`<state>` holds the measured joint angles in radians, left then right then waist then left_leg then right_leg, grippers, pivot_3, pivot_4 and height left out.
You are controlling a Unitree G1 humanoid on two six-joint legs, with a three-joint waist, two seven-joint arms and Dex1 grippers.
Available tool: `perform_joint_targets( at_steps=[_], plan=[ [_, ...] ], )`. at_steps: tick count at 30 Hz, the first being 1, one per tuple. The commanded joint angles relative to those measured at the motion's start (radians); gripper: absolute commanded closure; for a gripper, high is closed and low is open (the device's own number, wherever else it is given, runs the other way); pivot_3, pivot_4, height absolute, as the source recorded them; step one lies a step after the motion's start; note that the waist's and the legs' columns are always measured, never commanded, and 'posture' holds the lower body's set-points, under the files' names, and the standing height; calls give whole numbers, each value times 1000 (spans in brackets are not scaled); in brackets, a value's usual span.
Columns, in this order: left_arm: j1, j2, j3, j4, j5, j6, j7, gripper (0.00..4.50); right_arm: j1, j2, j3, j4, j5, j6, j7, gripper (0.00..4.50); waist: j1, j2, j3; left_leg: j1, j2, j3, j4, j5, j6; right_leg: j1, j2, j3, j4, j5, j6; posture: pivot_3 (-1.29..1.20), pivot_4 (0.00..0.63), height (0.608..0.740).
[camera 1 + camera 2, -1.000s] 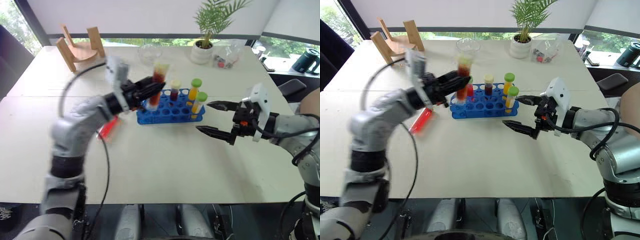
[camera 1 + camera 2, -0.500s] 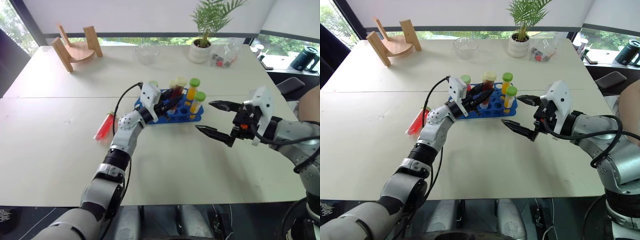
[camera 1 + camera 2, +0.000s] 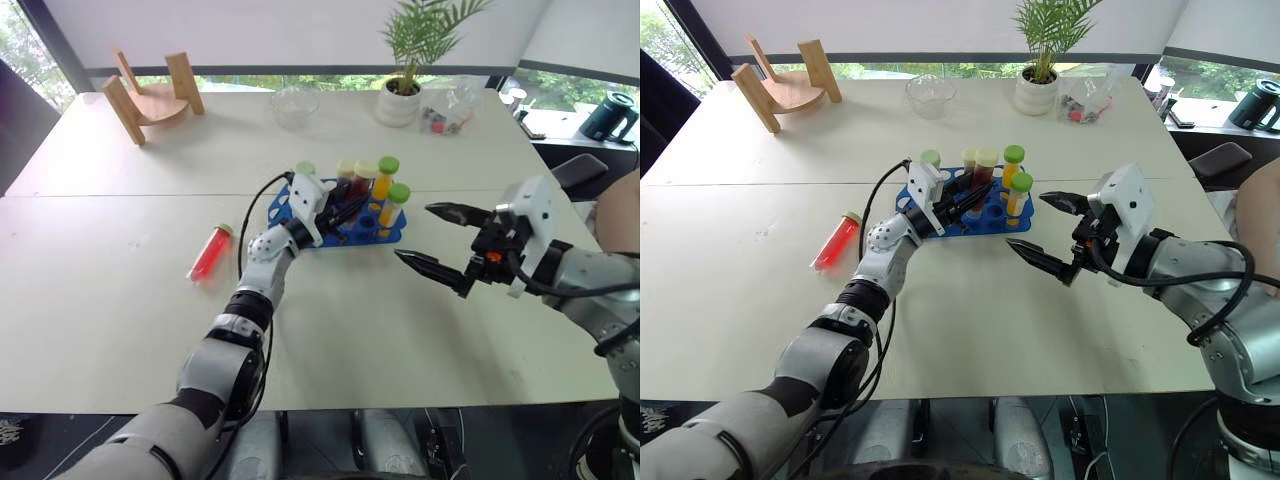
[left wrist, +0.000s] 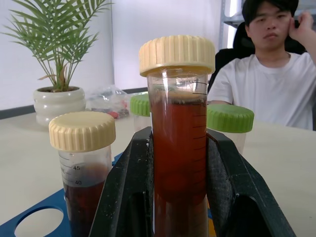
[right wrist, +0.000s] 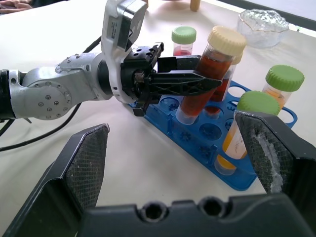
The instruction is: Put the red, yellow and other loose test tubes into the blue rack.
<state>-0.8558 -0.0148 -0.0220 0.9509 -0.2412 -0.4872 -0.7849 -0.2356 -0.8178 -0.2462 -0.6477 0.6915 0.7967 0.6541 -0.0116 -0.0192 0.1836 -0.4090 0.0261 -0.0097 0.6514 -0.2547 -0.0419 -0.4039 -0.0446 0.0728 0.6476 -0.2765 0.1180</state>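
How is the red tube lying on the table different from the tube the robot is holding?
The red tube lies flat on the table, away from the blue rack; the held tube is tilted with its bottom just above the rack. The red tube is bright red with a green cap and nothing touches it; the held tube is dark reddish-brown with a cream cap, clamped in the left end effector. Both are capped, liquid-filled tubes.

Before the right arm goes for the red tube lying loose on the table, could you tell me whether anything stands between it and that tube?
Yes: the left gripper, shut on a cream-capped tube at the blue rack, lies across the path from the open right gripper to the red tube.
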Motion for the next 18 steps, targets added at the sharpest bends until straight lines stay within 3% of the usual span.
perform_joint_targets(
  at_steps=[1,18],
  plan=[
    [-1,-8,24,35,12,-54,5,3669,-2,-10,-33,-42,17,-4,-14,0,0,0,0,0,0,0,0,0,0,0,0,0,0,0,0,0,150,740],
    [-39,-57,87,204,37,-183,20,3669,-2,-16,-34,-73,58,25,-63,0,0,0,0,1,0,0,0,0,0,1,0,0,0,0,0,0,150,740]
  ],
)
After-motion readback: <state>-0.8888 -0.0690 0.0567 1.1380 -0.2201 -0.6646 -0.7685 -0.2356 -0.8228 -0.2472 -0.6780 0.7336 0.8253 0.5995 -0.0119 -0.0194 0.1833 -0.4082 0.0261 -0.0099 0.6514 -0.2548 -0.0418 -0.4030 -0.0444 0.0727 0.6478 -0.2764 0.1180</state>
